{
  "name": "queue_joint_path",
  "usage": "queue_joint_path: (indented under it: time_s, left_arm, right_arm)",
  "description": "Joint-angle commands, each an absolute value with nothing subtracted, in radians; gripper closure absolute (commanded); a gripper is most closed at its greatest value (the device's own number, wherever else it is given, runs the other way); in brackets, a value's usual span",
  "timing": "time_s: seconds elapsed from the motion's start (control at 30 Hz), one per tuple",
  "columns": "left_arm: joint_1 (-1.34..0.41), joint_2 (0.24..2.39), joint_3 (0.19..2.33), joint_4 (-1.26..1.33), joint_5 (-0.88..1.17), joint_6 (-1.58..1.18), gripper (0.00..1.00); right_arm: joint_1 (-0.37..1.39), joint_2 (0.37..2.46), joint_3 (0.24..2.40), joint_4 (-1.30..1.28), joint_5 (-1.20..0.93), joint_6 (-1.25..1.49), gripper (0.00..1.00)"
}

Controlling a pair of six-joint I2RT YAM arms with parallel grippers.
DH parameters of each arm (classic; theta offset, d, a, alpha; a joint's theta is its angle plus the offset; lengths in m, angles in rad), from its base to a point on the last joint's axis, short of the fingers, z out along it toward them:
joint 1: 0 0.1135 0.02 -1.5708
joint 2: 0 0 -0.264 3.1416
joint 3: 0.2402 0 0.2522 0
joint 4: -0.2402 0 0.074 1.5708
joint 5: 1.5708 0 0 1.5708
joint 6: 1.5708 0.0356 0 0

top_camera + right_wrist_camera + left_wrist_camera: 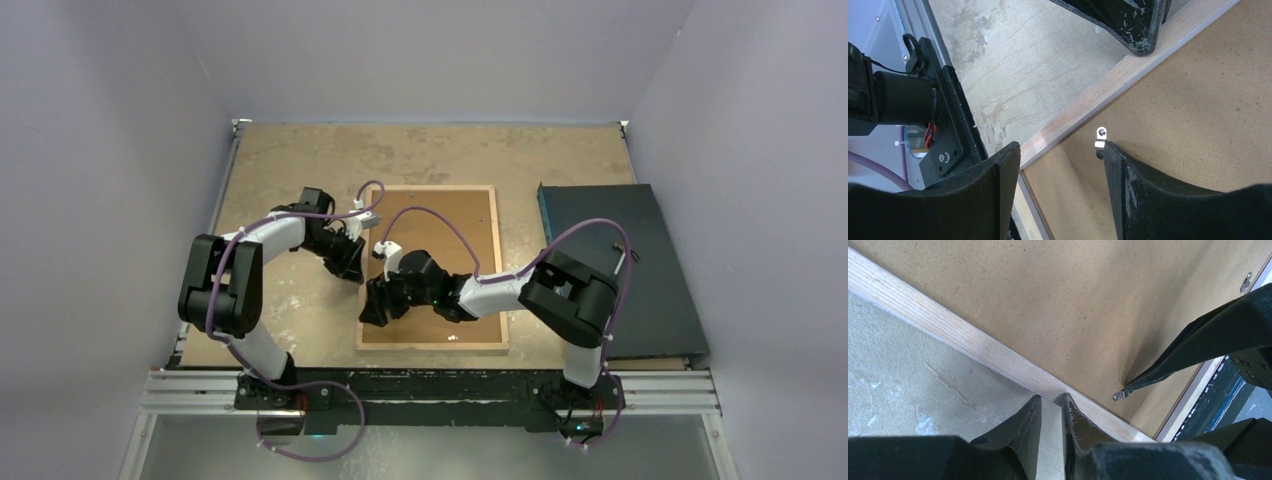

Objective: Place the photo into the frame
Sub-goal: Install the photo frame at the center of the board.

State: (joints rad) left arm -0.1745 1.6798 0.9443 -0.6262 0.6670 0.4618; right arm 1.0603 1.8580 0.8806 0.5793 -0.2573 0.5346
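The frame [440, 188] lies back-up at bench [300, 160] centre, photo not visible, left gripper [1051, 399] jaws clamped on its 9 o'clock rail; the right gripper's [1060, 150] open jaws may slip off the turn clip [1101, 136], gouging the backing board [450, 225].

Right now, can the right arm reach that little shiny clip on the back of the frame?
Probably yes. The right gripper is open right at the clip, one fingertip beside it, nothing between them. The left gripper sits further along the frame rail, out of the way.
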Motion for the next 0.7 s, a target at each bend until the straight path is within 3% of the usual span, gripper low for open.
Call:
queue_joint_path:
  time_s: [0.0,0.67]
  left_arm:
    - [-0.174,1.681,0.925,-0.574,0.621,0.486,0.83]
    - [-0.174,1.682,0.932,-0.574,0.623,0.484,0.83]
  right_arm:
    - [1.082,1.869,0.907,0.575,-0.308,0.541,0.36]
    - [1.098,1.881,0.903,0.581,-0.314,0.545,0.38]
